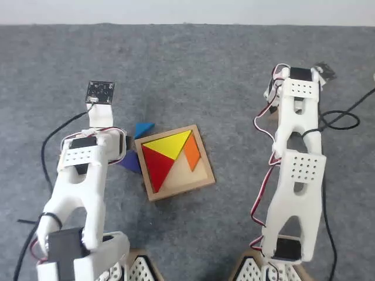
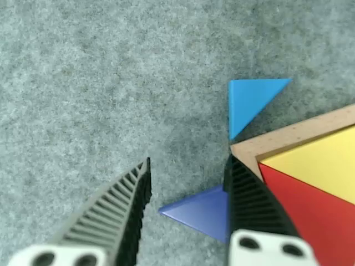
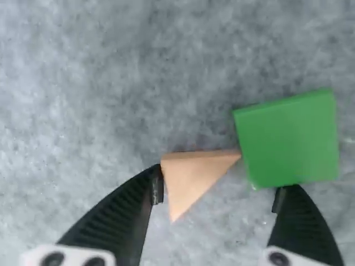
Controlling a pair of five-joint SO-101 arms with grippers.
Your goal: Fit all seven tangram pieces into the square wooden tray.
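Observation:
The square wooden tray (image 1: 201,178) lies at the table's middle and holds a yellow triangle (image 1: 170,144), a red triangle (image 1: 157,165) and an orange piece (image 1: 192,152). My left gripper (image 2: 188,185) is open at the tray's left corner (image 2: 288,138), one finger (image 2: 249,199) against the tray's edge. A dark blue triangle (image 2: 199,213) lies between its fingers. A light blue triangle (image 2: 249,102) lies on the mat just beyond. My right gripper (image 3: 219,191) is open over a tan triangle (image 3: 191,174), which touches a green square (image 3: 288,138).
Grey felt mat (image 1: 193,76) covers the table. The right arm (image 1: 296,158) stretches toward the far right, with black and red cables (image 1: 337,120) beside it. A small black board (image 1: 100,92) sits on the left arm's wrist.

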